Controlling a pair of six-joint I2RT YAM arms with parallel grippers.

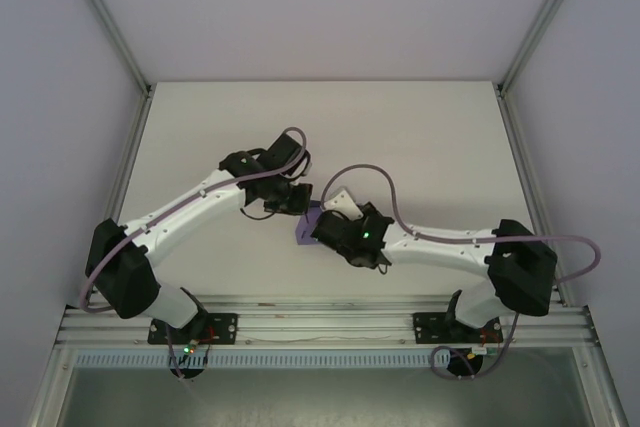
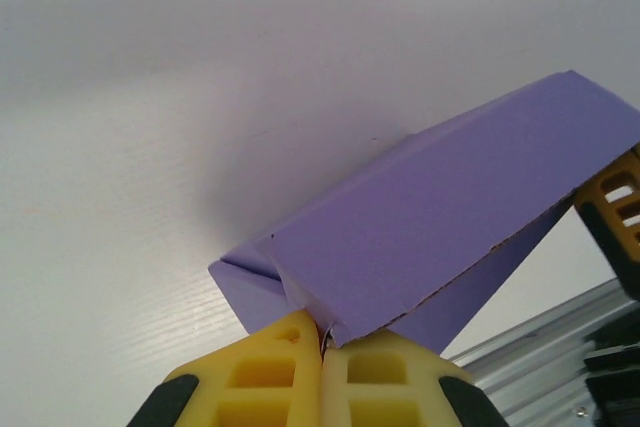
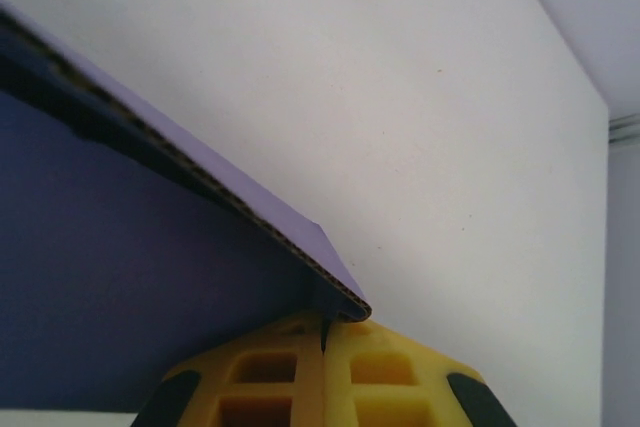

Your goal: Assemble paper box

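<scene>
The paper box [image 1: 305, 229] is a purple, partly folded card piece at the middle of the table, between my two grippers. In the left wrist view the paper box [image 2: 450, 207] slopes up to the right, with a folded flap at its lower left. My left gripper [image 2: 323, 335] is shut on its near corner, the yellow fingertips pressed together. From the right wrist, the paper box [image 3: 120, 277] has a dark underside and a corrugated edge. My right gripper [image 3: 323, 325] is shut on that edge's corner. From above, the left gripper [image 1: 296, 209] and right gripper [image 1: 320, 230] meet at the card.
The white table [image 1: 400, 137] extends behind and to both sides of the arms. An aluminium rail [image 1: 320, 322] with both arm bases runs along the near edge. Frame posts [image 1: 525, 47] stand at the back corners. A right-gripper finger [image 2: 612, 217] sits at the card's far end.
</scene>
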